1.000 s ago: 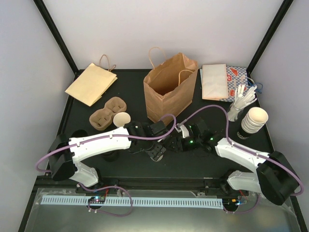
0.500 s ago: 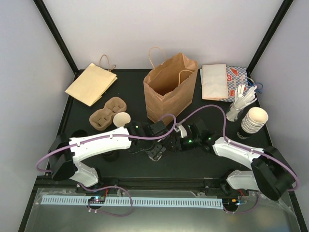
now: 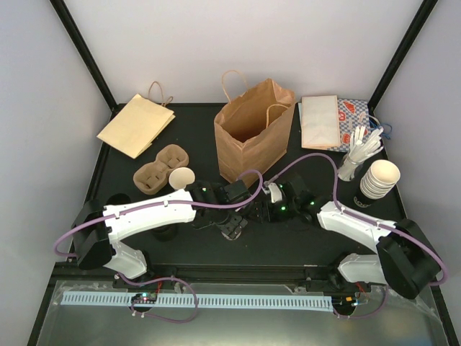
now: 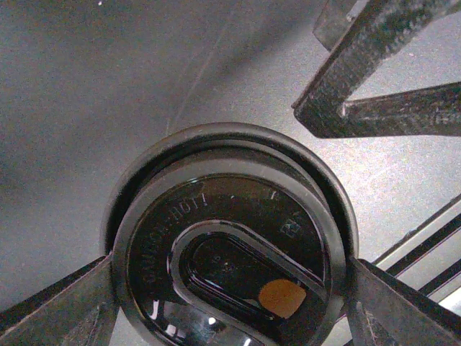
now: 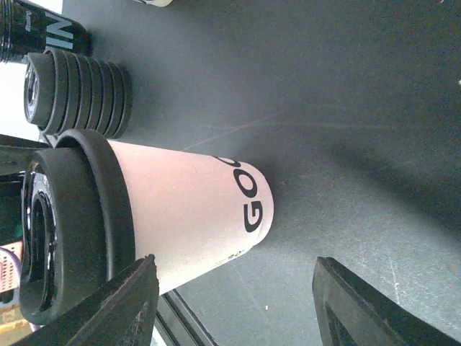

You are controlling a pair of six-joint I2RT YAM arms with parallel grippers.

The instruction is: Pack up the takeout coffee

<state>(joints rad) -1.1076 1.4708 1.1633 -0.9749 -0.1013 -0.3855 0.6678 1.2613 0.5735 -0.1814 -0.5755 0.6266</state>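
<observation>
Overhead, the left tool (image 3: 230, 225) and right tool (image 3: 268, 205) meet near the middle of the surface (image 3: 288, 245), just in front of an open brown paper bag (image 3: 248, 140). From the left wrist, the takeout coffee (image 4: 230, 245) stands directly under the tool, whose fingers (image 4: 57, 310) clasp its black lid on either side. From the right wrist, that tool's jaws gape wide with nothing between them. The takeout coffee is upright just ahead, with a stack of black lids (image 5: 79, 90) beyond.
</observation>
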